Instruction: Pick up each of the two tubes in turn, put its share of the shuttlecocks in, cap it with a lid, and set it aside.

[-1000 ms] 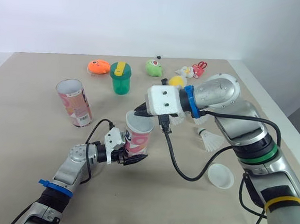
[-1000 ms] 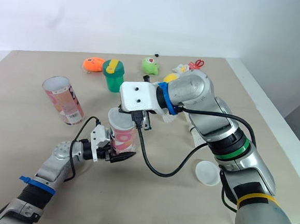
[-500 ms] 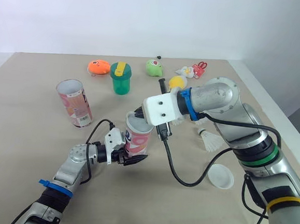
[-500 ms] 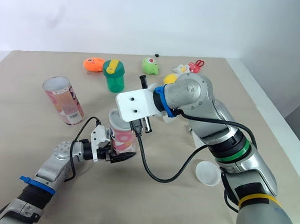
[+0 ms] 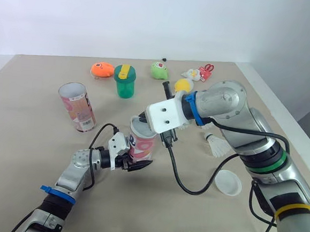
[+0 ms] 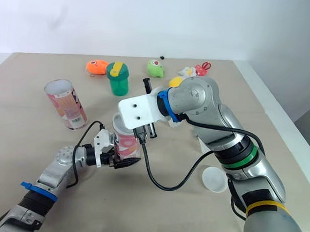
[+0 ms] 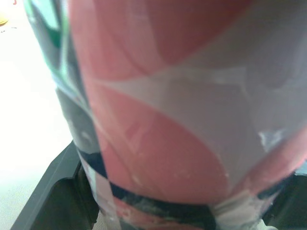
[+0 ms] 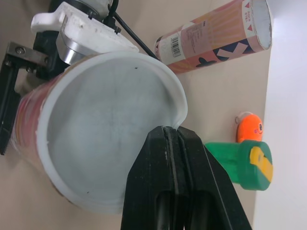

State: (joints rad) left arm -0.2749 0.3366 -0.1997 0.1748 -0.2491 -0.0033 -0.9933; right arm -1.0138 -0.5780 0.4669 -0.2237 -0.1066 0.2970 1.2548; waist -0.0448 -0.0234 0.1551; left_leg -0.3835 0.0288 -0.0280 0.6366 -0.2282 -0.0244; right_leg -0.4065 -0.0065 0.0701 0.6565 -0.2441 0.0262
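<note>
The tube point(image 5: 142, 142), judged light, thin and easy to dent, is gripped low around its body by the left gripper point(image 5: 137, 162) near the table's point(image 5: 30, 133) middle, while the right gripper point(image 8: 166, 130), fingers pressed together, is set at its top rim.

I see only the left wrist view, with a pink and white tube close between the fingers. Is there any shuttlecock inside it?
Observer: I can't tell. The right wrist view shows a white lid over the tube, and its inside is hidden.
Operator: Where is the right gripper?
Observer: The right gripper is shut, empty, at the tube's rim.
Operator: Is there a shuttlecock to take?
Observer: One shuttlecock lies on the table, near a white lid.
</note>
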